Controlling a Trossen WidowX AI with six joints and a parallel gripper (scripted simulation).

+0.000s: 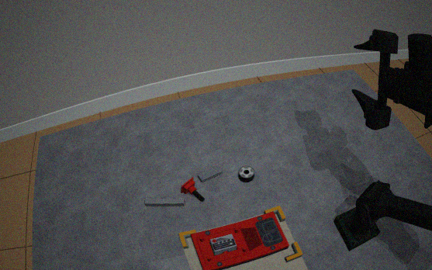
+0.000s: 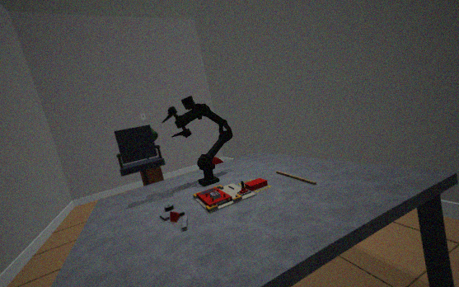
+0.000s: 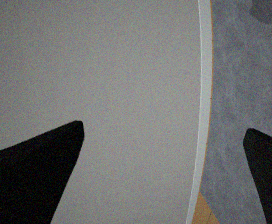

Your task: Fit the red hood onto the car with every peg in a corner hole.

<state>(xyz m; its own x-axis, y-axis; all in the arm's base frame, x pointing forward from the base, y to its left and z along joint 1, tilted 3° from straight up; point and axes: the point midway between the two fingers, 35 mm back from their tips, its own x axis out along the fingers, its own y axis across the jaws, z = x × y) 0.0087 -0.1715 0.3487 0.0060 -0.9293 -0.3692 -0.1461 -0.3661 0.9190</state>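
Note:
The red chassis (image 1: 201, 250) (image 2: 208, 202) sits in the jig, between yellow corner brackets (image 1: 295, 253). The grey engine block (image 1: 222, 245) is on its deck, with small dark pegs around it. A red block (image 2: 256, 184) lies at the far end of the pale board in the exterior view. A red wedge-like piece (image 2: 218, 161) shows beside the arm's base. I cannot tell which of them is the hood. My gripper (image 1: 354, 69) (image 2: 167, 129) (image 3: 167, 133) is wide open and empty, high above the table, away from the chassis.
A wheel (image 1: 246, 174), a red part with a dark stem (image 1: 188, 187), a grey bar (image 1: 164, 202) and a thin angled piece (image 1: 210, 177) lie near the jig. A thin stick (image 2: 296, 177) lies farther off. A dark upright lever (image 2: 242, 186) stands near the red block.

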